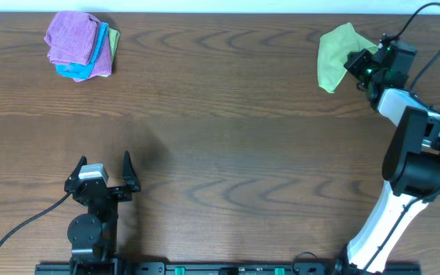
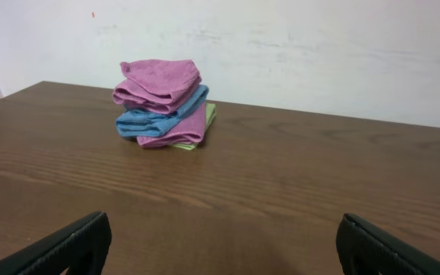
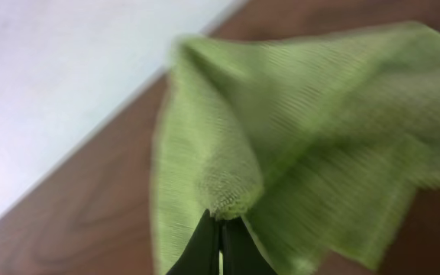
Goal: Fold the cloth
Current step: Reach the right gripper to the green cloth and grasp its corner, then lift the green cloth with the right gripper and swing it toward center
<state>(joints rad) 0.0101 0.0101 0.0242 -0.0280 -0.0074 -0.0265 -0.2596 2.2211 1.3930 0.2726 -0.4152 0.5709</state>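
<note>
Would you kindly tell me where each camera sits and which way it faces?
Overhead: above the table, looking down; both arms show, left claw open, right claw on the cloth.
Left wrist: low, facing the folded stack and wall; its open fingertips show.
Right wrist: behind its shut claw, facing the pinched cloth.
Shared: overhead also sees folded stack and cloth.

Even, diffuse room light, moderately bright. Overhead: mild sheen on the desk (image 1: pixel 228 114), faint shadow beside the left fingers (image 1: pixel 127 166). Right wrist: cloth (image 3: pixel 319 137) smeared by motion blur. Left wrist: sharp, wall (image 2: pixel 319 53) bright.
</note>
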